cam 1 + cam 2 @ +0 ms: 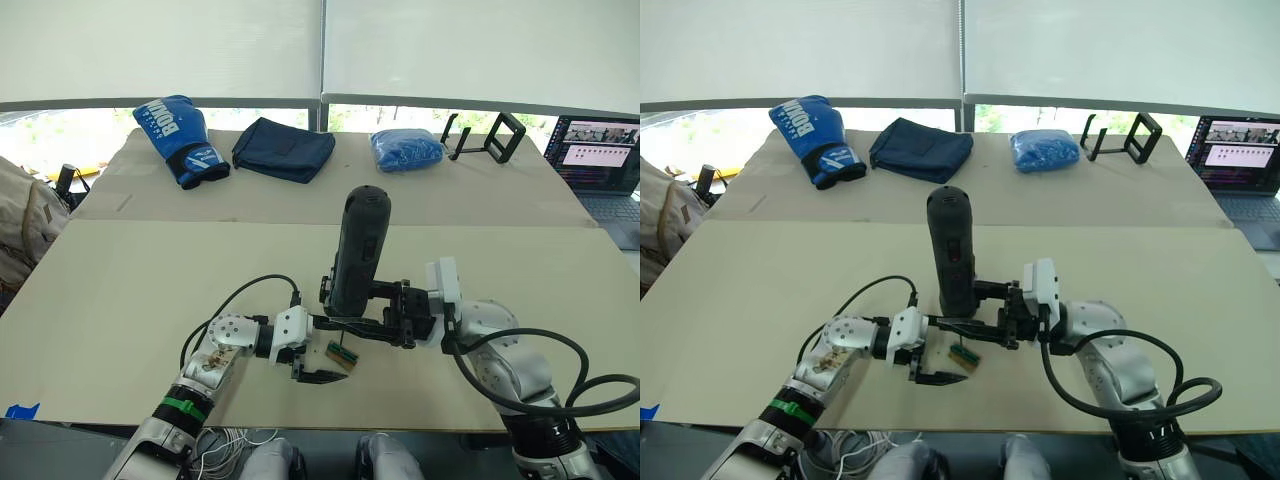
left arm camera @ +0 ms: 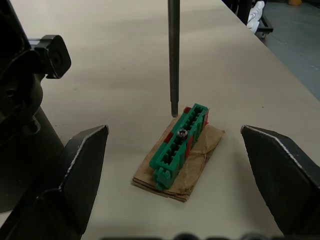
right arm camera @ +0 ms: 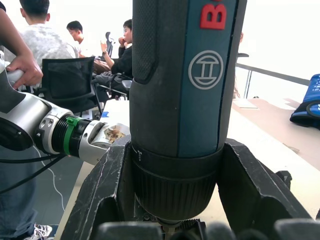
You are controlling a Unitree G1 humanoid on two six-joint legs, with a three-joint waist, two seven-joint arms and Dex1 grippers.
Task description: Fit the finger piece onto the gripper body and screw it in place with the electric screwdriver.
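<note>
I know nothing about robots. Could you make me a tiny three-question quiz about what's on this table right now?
1. True or false: the right gripper holds the screwdriver upright.
2. The left gripper is: A) shut on the green block, B) open around it.
3. Fill in: the bit tip hangs just above the green ____.

Key: 1 true; 2 B; 3 block.

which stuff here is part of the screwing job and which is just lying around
In use: electric screwdriver held upright by the right gripper; its metal bit over the green block; left gripper open around that block.

Lying about: boxing glove, dark cloth, blue bag, black stand, laptop.
</note>
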